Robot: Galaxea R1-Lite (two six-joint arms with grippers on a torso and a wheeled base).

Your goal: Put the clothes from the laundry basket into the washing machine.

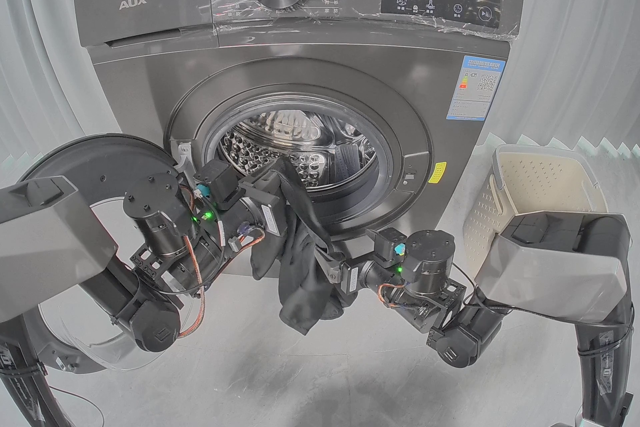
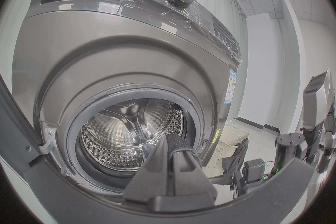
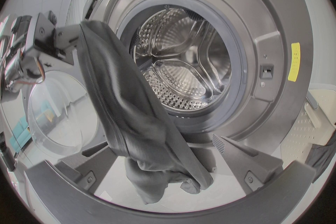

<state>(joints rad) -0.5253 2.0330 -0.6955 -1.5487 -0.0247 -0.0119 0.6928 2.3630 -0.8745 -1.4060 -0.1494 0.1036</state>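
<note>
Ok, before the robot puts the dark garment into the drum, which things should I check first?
1. Door swung fully open: ok.
2. Drum mouth unblocked: ok.
3. Left gripper fingers shut on the dark garment: ok.
4. Right gripper gripping too: not ok, its fingers are apart and the cloth only lies between them.
5. Garment's lower end clear of the floor: cannot tell.

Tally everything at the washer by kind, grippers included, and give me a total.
Washing machine: 1
Laundry basket: 1
Dark garments: 2, one hanging in front of the open door and one at the laundry basket
Grippers: 2, left gripper and right gripper
Total: 6
</note>
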